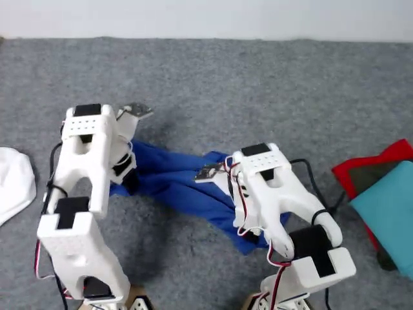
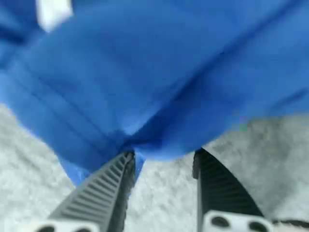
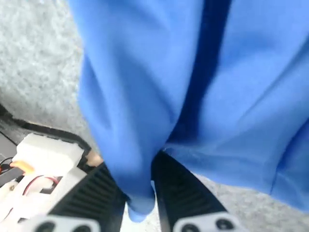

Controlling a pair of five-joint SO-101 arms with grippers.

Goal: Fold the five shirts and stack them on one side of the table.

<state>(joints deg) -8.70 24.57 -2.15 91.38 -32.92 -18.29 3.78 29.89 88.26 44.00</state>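
Note:
A blue shirt [image 1: 174, 177] lies bunched on the grey carpeted table [image 1: 271, 90], stretched between the two arms. My left arm [image 1: 87, 155] stands over its left end. In the left wrist view, my left gripper [image 2: 164, 154] is open, its fingertips [image 2: 126, 162] at the hem of the blue shirt [image 2: 159, 77], with carpet showing between them. My right arm [image 1: 271, 187] covers the shirt's right end. The right gripper [image 3: 137, 164] is shut on a hanging fold of the blue shirt [image 3: 193, 72].
A white shirt [image 1: 13, 184] lies at the table's left edge. A red shirt [image 1: 377, 165] and a teal one [image 1: 390, 206] are piled at the right edge. Bare carpet stretches behind the arms up to the white wall [image 1: 206, 16].

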